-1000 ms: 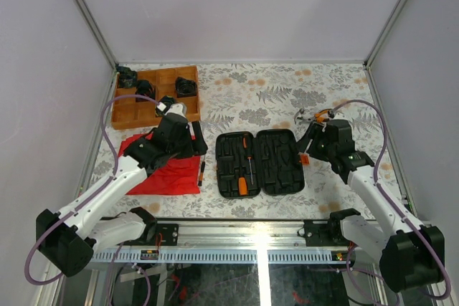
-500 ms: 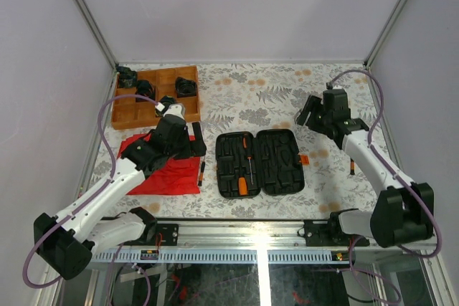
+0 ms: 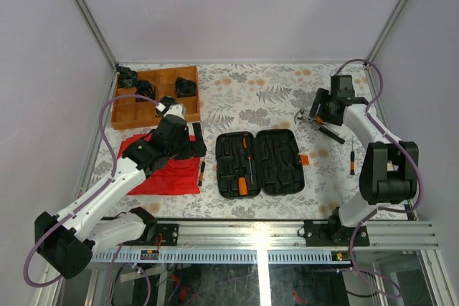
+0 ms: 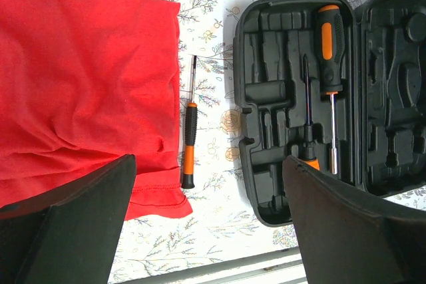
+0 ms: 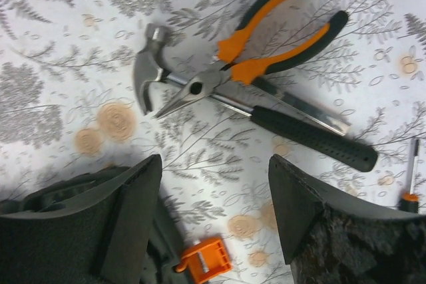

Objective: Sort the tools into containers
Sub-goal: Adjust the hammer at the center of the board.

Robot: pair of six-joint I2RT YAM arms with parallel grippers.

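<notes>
The black tool case (image 3: 258, 163) lies open at the table's front centre. Two screwdrivers rest in its left half, one with an orange-and-black handle (image 4: 331, 38) and a slimmer one (image 4: 306, 121). A small screwdriver (image 4: 189, 144) lies on the table between the case (image 4: 266, 184) and the red cloth. My left gripper (image 4: 210, 224) hangs open above it, holding nothing. Orange-handled pliers (image 5: 266, 51) lie across a black-handled hammer (image 5: 306, 134) at the right. Above them my right gripper (image 5: 216, 217) stands open and empty. Another small screwdriver (image 3: 351, 163) lies further right.
A red cloth (image 3: 168, 170) is spread left of the case. A compartmented wooden tray (image 3: 129, 116) with black items sits at the back left. The case's orange latch (image 5: 206, 261) sticks out on its right side. White walls close in the table.
My right arm has swung from beside the case's right edge to the back right, over the pliers and hammer. The left gripper has opened wider; its arm has barely moved.
</notes>
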